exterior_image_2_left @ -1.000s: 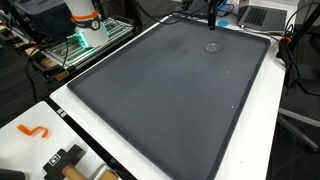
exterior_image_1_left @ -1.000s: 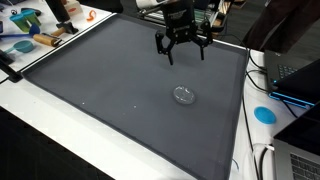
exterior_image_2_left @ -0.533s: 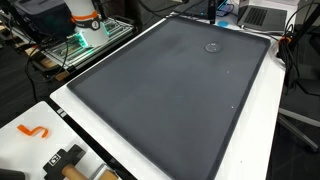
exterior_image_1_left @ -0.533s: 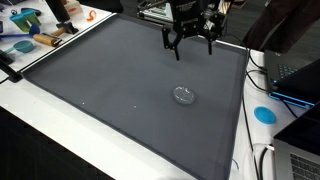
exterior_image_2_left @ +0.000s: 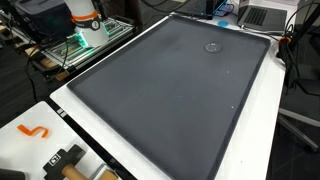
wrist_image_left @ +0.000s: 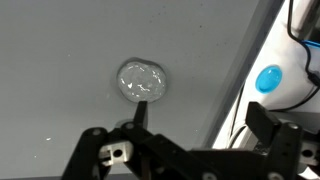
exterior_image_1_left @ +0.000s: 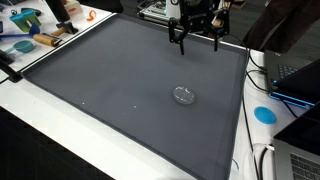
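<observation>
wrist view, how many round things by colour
clear round dish, on the grey mat: 1
blue round disc, off the mat: 1
total: 2

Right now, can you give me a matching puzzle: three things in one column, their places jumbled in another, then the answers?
Things:
1. clear dish
2. blue disc
3. hand

Places:
A. open, in the air near the edge of the grey mat
B. on the white table by a laptop
C. lying on that mat

Pairs: 1-C, 2-B, 3-A.
</observation>
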Tool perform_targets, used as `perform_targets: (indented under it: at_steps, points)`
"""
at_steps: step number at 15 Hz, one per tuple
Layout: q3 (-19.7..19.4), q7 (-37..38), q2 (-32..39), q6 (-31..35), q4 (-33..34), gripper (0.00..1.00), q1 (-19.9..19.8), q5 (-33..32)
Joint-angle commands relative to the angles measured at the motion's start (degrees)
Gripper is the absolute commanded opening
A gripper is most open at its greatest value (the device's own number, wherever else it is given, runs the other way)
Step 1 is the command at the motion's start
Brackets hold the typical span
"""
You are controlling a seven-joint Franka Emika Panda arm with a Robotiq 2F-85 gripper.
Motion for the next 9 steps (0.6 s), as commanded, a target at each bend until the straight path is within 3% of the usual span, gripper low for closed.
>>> perform_targets:
  at_steps: [1,9]
  points:
    - [-1.0,1.1,0.0,-0.9,0.6,1.0,1.2,-0.8]
    - [-1.8,3.2,1.6,-3.1,3.1,1.0,1.9,-2.5]
